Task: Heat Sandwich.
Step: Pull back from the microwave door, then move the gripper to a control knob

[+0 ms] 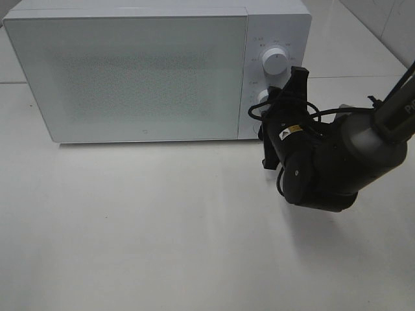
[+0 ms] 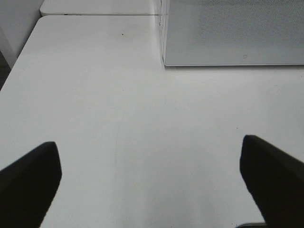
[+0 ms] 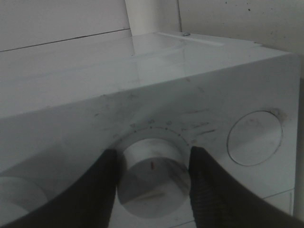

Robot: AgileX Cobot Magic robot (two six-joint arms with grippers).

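The right hand (image 3: 153,156) is partly closed on the lower dial (image 3: 151,183) of the microwave (image 1: 130,71), one dark finger (image 3: 102,190) against each flank of the dial. The left hand (image 2: 148,142) is spread wide over bare tabletop (image 1: 162,233) and holds nothing. The sandwich is not visible in any view. The door (image 1: 126,74) is shut, and its speckled, frosted panel does not show whether the sandwich lies inside. The step in hand appears to be setting the timer. To do it well, the wrist should turn about the dial's own axis with the fingers kept square on its sides, so the grip does not slide off. Pressure should be firm but moderate, and the red index mark (image 3: 152,165) should be watched against the printed scale. The dial is a short, smooth, white plastic cylinder and is likely slippery. The microwave casing is glossy white with faint smudges. A flat round button (image 3: 255,137) sits flush in the panel beside the dial. The upper dial (image 1: 275,61) is untouched. The tabletop is matte white.
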